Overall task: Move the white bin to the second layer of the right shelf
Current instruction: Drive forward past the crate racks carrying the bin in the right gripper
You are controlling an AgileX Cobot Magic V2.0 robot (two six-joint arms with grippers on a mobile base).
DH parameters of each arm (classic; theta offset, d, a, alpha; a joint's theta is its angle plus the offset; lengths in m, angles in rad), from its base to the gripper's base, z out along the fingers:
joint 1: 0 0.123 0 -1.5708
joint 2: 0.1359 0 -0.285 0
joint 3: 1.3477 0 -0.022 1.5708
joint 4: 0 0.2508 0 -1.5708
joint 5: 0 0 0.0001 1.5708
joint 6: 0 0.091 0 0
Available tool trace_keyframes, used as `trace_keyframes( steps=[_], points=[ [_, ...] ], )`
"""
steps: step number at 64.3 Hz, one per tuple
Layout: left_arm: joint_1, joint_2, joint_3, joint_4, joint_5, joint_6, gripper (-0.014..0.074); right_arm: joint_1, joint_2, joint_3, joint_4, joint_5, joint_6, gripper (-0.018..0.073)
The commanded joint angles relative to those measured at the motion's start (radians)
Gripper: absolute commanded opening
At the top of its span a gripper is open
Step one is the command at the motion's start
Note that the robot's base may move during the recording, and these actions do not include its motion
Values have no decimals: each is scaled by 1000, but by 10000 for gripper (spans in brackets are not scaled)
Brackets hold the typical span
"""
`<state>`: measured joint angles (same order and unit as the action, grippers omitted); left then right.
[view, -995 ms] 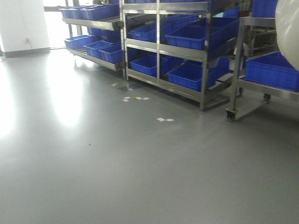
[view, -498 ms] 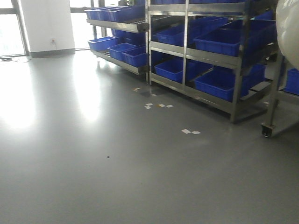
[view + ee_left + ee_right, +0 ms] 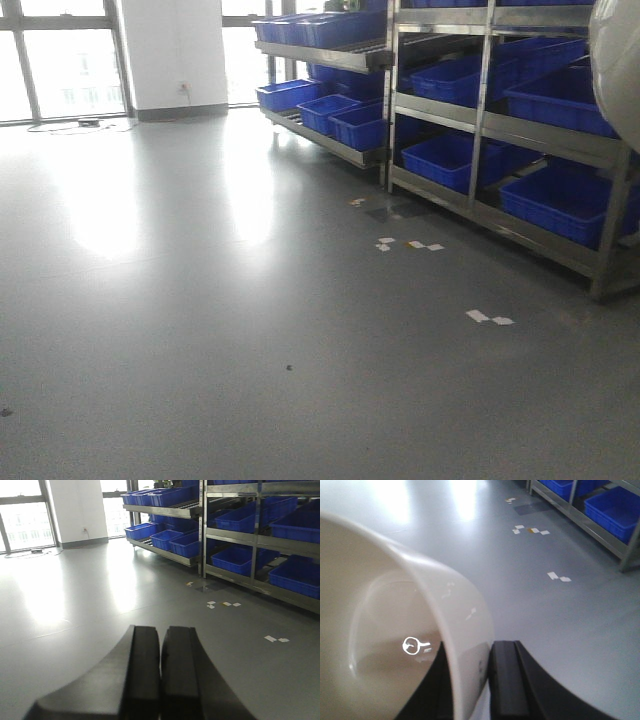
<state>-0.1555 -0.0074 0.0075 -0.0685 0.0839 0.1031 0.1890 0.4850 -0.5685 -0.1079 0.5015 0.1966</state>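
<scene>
Front view: a smooth cream-white plastic bin (image 3: pixel 616 60) shows at 2 o'clock, before steel racks (image 3: pixel 486 120) of blue crates (image 3: pixel 445 160). Left wrist view: the left claw (image 3: pixel 161 632), at 6 o'clock, is pressed together. Right wrist view: the right claw (image 3: pixel 470 665), at 6 o'clock, clamps the bin's wall above the grey floor (image 3: pixel 545 615).

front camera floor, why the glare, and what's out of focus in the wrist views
Front view: the windows are blown out and throw white glare patches on the floor; the white bin is a pale blur. Left wrist view: the left gripper, shut, is soft. Right wrist view: the bin's wall, pinched by the right gripper, is out of focus.
</scene>
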Motion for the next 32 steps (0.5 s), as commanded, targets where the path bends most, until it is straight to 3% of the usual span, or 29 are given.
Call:
trace_keyframes(
  steps=[1, 32],
  points=[
    [-4, -14, 37, -5, -84, -4, 85, -5, 9, -33, -6, -104, 1, 34],
    [-4, -14, 37, -5, -84, -4, 85, -5, 9, -33, -6, -104, 1, 34]
  ],
)
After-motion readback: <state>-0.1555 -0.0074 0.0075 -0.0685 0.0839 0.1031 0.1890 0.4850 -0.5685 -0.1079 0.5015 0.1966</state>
